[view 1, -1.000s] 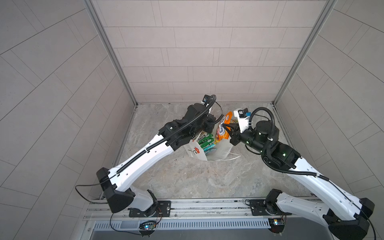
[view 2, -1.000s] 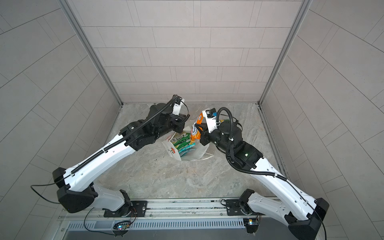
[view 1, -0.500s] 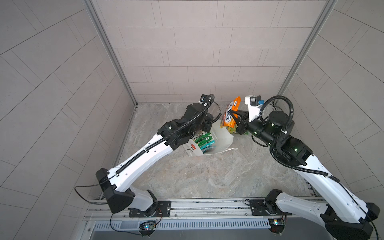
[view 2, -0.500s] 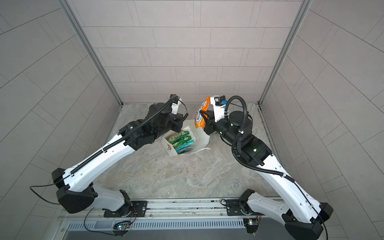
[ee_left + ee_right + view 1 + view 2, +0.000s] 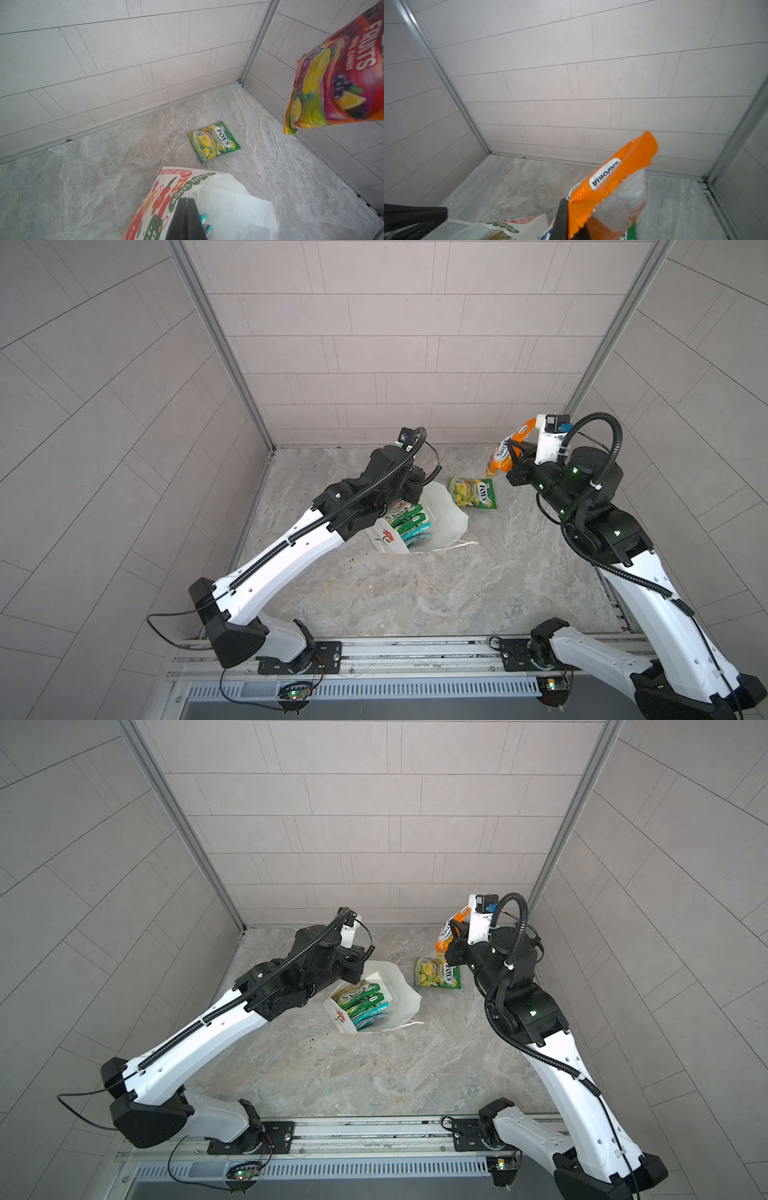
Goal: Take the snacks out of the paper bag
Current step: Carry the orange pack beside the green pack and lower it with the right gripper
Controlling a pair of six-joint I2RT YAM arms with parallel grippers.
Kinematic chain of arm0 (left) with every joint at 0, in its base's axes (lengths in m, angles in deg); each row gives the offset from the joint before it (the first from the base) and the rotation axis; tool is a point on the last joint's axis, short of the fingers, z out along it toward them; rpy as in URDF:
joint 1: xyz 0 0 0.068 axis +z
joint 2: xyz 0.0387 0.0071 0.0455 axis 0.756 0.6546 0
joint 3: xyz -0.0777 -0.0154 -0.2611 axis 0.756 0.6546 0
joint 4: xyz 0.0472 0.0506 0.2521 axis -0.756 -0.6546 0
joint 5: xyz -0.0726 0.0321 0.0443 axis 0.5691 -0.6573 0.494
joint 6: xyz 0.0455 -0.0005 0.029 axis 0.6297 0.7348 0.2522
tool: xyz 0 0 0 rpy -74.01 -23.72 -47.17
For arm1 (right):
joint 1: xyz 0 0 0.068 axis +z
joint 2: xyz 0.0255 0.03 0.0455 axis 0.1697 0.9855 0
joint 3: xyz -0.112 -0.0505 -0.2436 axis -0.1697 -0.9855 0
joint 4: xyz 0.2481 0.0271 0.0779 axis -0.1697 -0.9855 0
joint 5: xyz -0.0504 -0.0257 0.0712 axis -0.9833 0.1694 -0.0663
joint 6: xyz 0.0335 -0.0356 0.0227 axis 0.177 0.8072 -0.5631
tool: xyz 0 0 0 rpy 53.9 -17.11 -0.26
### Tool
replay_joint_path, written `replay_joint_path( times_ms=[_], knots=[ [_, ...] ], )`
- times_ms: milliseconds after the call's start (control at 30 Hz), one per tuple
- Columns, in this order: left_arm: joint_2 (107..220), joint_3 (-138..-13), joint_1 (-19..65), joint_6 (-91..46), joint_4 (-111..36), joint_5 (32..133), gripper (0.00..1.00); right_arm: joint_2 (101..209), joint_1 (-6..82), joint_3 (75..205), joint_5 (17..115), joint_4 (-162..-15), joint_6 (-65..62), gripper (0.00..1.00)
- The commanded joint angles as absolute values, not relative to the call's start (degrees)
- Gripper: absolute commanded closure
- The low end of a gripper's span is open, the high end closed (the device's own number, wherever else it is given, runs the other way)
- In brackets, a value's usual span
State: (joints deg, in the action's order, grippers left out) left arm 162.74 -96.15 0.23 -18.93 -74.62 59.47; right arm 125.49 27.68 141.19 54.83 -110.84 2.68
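Top views: Entry one, orange packet [image 5: 503,452]. You hold it aloft near the back right corner, with the right end effector [image 5: 516,450] clenched across it. Its long axis hangs steeply, seal end uppermost.

Wrist views: Agreed. Entry two, green-yellow packet [image 5: 214,141]. It is out of the bag and lies flat and face up on the table [image 5: 104,166], below your raised packet and just beside its hanging end.

Top views: Entry three, paper bag [image 5: 451,512]. It sits mid-table with its mouth open upward, to the left of your right end effector and nearer the front. Its contents are the packets in the bag [image 5: 409,524], green and teal, standing on edge and fanned.

Wrist views: Entry four, left end effector [image 5: 187,216]. It is pinched shut at the bag's rim, and I read that as grasping the paper wall to steady it. Your left arm is the nearer one to the bagged packets, but it is occupied.

Top views: My judgement is that your coming move is a set-down. Bare table lies beneath the right end effector, beside the green-yellow packet. Lower the orange packet along its own axis, lay it flat and release it. The bag then lies leftward and frontward for your right arm.
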Motion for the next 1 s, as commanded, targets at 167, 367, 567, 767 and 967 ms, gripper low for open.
replay_joint_path(
  times_ms=[167,367,567,767,967],
  knots=[
    [160.44,-96.11,0.42,-17.40,-72.81,59.63,1.00,128.50,16.86,140.12,53.29,-113.78,4.56,1.00],
    [159.87,-95.41,0.42,-17.17,-72.45,59.68,1.00,133.29,9.63,136.60,57.56,-111.78,2.91,1.00],
    [159.69,-94.61,0.35,-17.05,-71.75,59.85,1.00,141.53,5.68,133.53,59.87,-104.61,1.33,1.00],
    [159.74,-94.44,0.42,-16.82,-71.67,59.63,1.00,152.02,3.10,135.14,65.55,-98.59,-0.70,1.00],
    [159.70,-94.35,0.42,-16.42,-71.61,59.07,1.00,158.53,2.22,137.79,70.54,-97.03,-1.10,1.00]
  ],
)
